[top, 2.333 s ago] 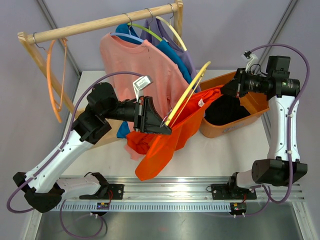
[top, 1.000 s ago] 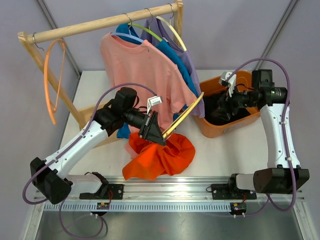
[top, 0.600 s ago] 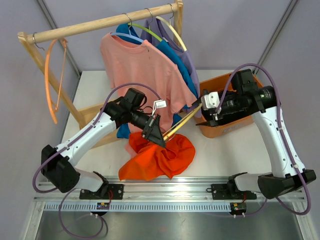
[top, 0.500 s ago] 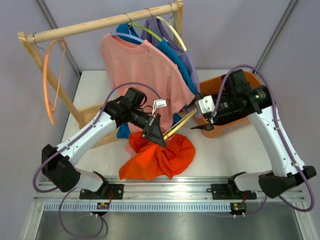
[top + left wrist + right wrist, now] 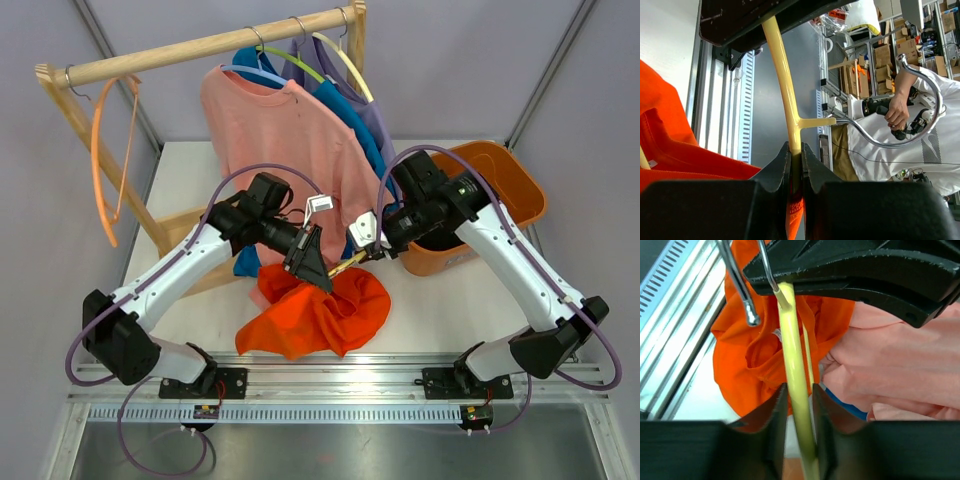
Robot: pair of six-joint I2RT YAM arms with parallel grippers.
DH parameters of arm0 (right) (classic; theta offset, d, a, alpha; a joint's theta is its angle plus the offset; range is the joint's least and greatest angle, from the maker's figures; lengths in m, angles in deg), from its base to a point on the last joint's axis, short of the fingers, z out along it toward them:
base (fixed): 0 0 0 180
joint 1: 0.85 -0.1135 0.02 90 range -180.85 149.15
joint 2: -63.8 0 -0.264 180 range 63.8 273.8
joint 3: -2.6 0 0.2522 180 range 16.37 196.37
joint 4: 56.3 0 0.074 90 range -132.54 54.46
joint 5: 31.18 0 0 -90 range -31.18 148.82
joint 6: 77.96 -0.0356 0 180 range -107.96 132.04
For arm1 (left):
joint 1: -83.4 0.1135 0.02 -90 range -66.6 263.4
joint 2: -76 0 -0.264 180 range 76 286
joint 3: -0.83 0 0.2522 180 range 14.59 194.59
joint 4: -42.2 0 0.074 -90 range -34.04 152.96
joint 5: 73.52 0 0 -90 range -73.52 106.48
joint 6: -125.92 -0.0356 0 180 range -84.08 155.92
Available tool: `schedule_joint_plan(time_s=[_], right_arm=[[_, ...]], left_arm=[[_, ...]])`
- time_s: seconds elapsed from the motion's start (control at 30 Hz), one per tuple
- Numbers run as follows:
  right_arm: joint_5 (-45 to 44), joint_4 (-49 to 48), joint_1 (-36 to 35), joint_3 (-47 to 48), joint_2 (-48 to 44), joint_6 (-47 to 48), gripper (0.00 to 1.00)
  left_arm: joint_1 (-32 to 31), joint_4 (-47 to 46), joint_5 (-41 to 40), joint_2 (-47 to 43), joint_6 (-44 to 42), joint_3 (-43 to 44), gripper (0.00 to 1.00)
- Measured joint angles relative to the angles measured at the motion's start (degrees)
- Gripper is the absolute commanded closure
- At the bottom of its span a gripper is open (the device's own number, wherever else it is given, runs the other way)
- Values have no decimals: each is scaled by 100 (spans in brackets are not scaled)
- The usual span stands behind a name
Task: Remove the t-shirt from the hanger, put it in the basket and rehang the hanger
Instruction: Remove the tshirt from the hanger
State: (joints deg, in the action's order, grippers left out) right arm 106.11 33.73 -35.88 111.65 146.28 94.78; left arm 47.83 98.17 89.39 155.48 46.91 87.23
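rail point(image 5: 200, 45), wooden, across the back of the table point(image 5: 450, 310); one bare orange hanger point(image 5: 105, 160) hangs at its left end.
pink t-shirt point(image 5: 290, 140): next along the rail, with a blue garment point(image 5: 345, 120) and a purple garment point(image 5: 375, 125) behind it to the right.
left tool point(image 5: 795, 152): mine, clamped tight on the bar of the yellow hanger point(image 5: 345, 266), close to where its metal hook point(image 5: 842, 122) joins.
orange t-shirt point(image 5: 320, 315): hanging from the yellow hanger above the table, beneath and just nearward of both tools.
right tool point(image 5: 799, 390): mine, fingers closed in on the same bar from the opposite end, pads against it.
orange bin point(image 5: 505, 170): far right of the table.
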Motion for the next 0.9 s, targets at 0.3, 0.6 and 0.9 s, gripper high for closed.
schedule_joint_plan(time_s=[0.3,0.6,0.9], right_arm=[[-385,-321,-50,-22,-76,-841,100],[-1154,-420,85,-184,-498,-2081,100],[-1217,-343,968,-129,-350,-3403,100]], left_arm=[[308,-352,-501,-302,157,31,82],[557,-1025,-2371,-1182,684,240,35],[446,-752,-4520,-1838,1080,240,28]])
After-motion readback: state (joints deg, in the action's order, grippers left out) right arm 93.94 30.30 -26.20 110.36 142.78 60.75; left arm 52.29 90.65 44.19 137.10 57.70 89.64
